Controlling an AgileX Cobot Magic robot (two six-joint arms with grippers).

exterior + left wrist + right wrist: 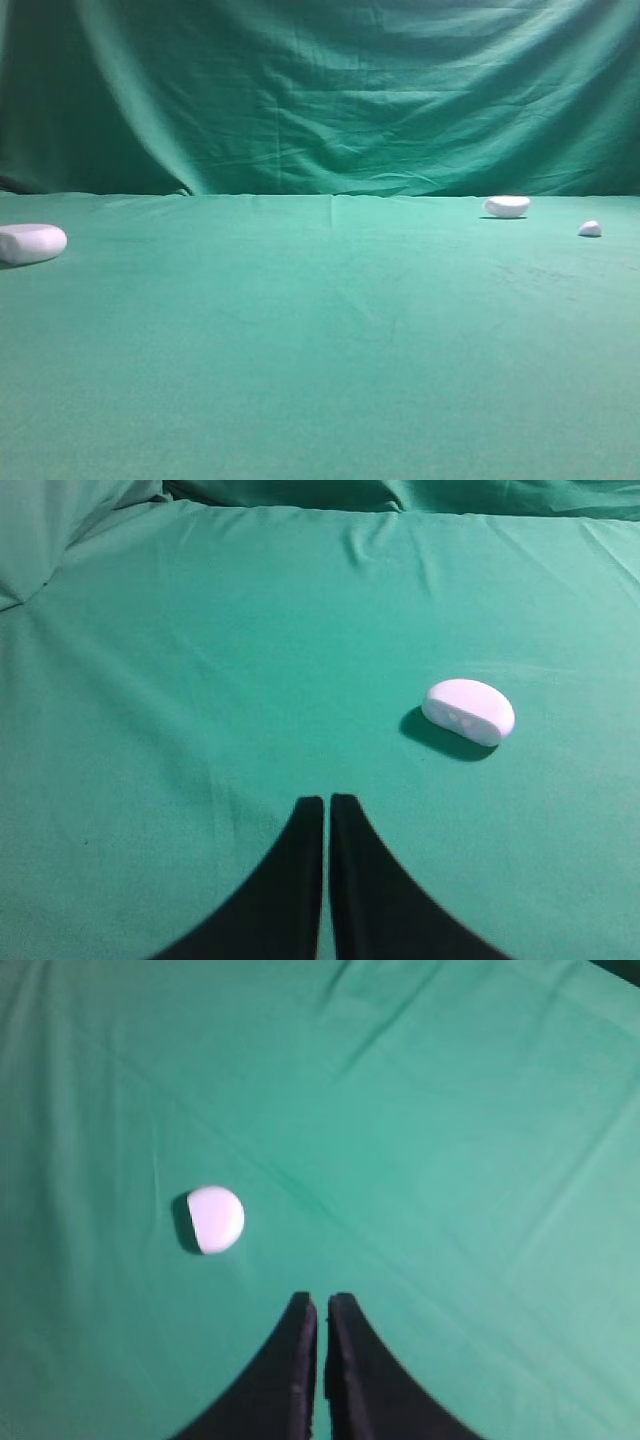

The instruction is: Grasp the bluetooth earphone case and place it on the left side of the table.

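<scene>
The bluetooth earphone case (30, 243) is a white oblong pill lying on the green table (320, 350) at the far left edge of the exterior view. In the left wrist view it shows faint pale spots (468, 711) and lies ahead and to the right of my left gripper (327, 800), well apart from it. The left gripper's black fingers are shut and hold nothing. My right gripper (322, 1300) is also shut and empty. Neither gripper shows in the exterior view.
A smaller white bean-shaped object (507, 206) lies at the back right, and a tiny white pebble-like piece (590, 229) to its right. A small round white object (215, 1220) lies ahead and left of the right gripper. The green backdrop (320, 90) hangs behind.
</scene>
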